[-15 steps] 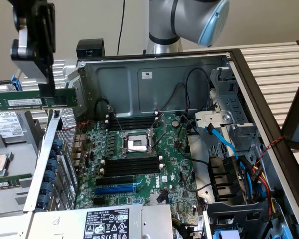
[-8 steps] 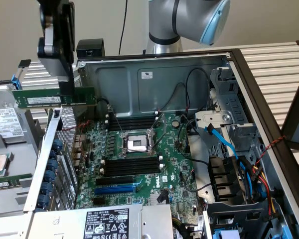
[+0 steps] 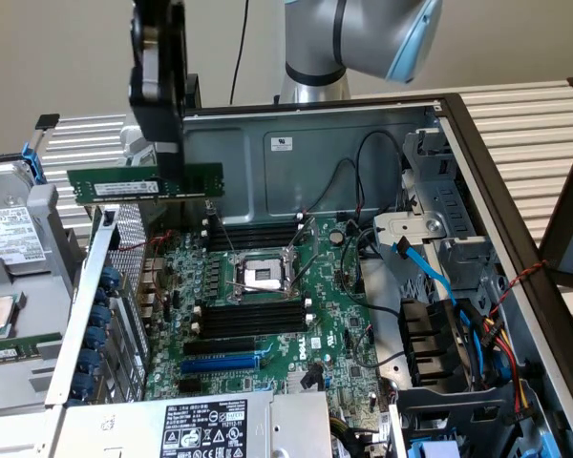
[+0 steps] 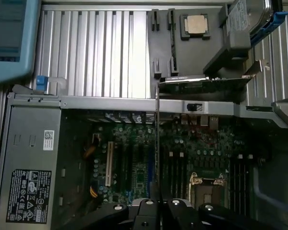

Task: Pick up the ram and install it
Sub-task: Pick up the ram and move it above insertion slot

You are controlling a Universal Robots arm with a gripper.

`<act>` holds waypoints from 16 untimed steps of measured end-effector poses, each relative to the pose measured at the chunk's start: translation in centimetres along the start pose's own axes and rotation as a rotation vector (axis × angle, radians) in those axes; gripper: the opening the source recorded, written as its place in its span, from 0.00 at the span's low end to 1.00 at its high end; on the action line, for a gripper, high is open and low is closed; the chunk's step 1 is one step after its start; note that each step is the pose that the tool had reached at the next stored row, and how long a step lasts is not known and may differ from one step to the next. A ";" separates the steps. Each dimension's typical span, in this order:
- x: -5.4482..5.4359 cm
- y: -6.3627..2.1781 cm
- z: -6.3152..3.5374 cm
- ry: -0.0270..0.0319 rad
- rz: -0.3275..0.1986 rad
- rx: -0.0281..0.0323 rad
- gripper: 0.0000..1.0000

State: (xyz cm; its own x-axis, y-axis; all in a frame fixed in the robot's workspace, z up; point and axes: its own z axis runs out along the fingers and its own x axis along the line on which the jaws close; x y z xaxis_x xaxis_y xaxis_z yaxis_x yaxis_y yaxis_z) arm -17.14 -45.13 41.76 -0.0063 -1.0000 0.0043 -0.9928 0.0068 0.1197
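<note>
The gripper was clamped on the ram, its dark fingers pinching the flat faces of the stick a little toward the exterior view's right of its middle. The ram hung level in the air with its long edge horizontal, a white label on the green face and a paler strip along its lower edge. It was clear of every slot, raised above the exterior view's left side of the open computer case. In the wrist view the gripper held the ram edge-on, so that it appeared as a thin dark line reaching out from between the fingers over the board. Below the stick lay the green motherboard, with the processor socket near its middle. One bank of black memory slots sat on the near side of the socket, and the blue slot lay just beyond them toward the camera. A light-blue cable ran down the exterior view's right side of the case. The power supply with its labelled top sat at the near edge. Outside the case, on the exterior view's left, a hard drive rested on the slatted table.
</note>
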 end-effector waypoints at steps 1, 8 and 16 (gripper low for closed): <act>0.0 -0.45 -0.05 -0.0006 0.000 0.0000 0.13; 0.1 -3.62 -0.44 -0.0037 -0.001 0.0000 0.13; -1.1 -6.95 -0.11 -0.0041 -0.001 -0.0008 0.13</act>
State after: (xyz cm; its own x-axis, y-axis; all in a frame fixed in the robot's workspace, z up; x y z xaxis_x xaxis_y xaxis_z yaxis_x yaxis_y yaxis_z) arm -10.21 -44.11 41.04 -0.0062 -1.0000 0.0002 -0.9927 0.0062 0.1205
